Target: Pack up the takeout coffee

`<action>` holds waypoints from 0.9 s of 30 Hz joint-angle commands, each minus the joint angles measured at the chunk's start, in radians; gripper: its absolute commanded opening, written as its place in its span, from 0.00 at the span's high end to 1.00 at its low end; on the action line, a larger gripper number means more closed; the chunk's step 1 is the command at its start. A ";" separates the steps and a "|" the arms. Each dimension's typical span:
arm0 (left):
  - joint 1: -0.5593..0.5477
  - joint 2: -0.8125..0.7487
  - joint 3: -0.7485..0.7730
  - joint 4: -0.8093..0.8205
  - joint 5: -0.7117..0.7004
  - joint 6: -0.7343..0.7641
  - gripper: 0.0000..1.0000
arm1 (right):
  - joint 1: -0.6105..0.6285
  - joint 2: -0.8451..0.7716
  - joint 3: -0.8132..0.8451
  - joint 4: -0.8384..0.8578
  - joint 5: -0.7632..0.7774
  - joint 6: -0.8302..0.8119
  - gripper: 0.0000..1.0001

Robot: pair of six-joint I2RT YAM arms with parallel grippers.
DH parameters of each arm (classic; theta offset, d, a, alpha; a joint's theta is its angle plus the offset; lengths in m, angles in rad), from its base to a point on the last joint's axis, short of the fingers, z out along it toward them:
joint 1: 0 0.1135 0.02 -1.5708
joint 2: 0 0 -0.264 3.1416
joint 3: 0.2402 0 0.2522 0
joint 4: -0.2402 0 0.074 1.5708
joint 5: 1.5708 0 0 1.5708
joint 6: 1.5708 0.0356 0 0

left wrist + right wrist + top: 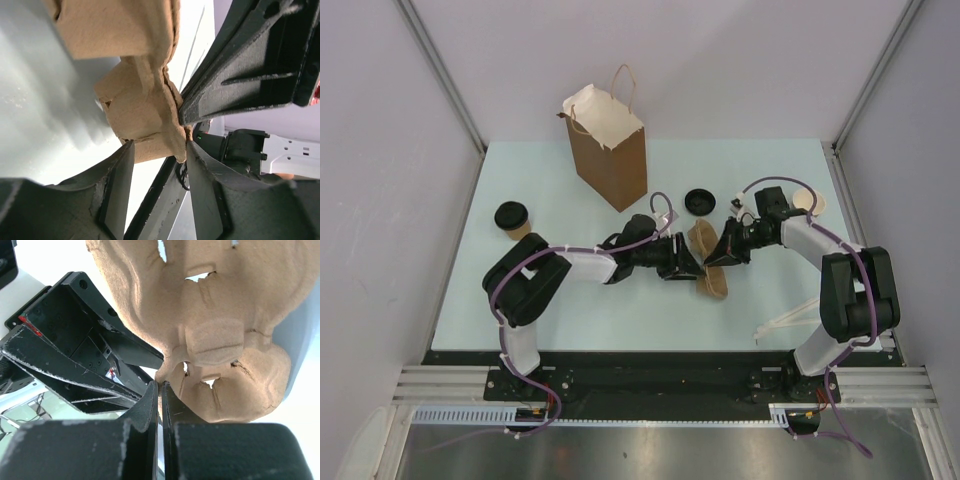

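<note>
Left gripper (157, 146) part open around carrier tray edge, right gripper (160, 386) clamps carrier tray (717, 284) (lidded cup (512, 218) outside bag (612, 155))

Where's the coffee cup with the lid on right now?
In the top view, the lidded cup stands on the left side of the table, left of the paper bag and well left of the carrier tray at the centre.
</note>
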 commanded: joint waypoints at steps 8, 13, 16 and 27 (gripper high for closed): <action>-0.009 0.013 0.092 -0.266 -0.150 0.108 0.54 | 0.026 -0.053 -0.009 0.025 -0.016 0.041 1.00; 0.008 0.018 0.066 -0.300 -0.173 0.114 0.67 | 0.011 -0.061 -0.007 0.005 -0.018 0.032 1.00; 0.017 0.021 0.062 -0.328 -0.176 0.123 0.74 | 0.002 -0.064 -0.007 -0.001 -0.024 0.023 1.00; 0.033 0.015 0.062 -0.381 -0.190 0.154 0.88 | -0.021 -0.096 -0.007 -0.018 -0.072 0.026 1.00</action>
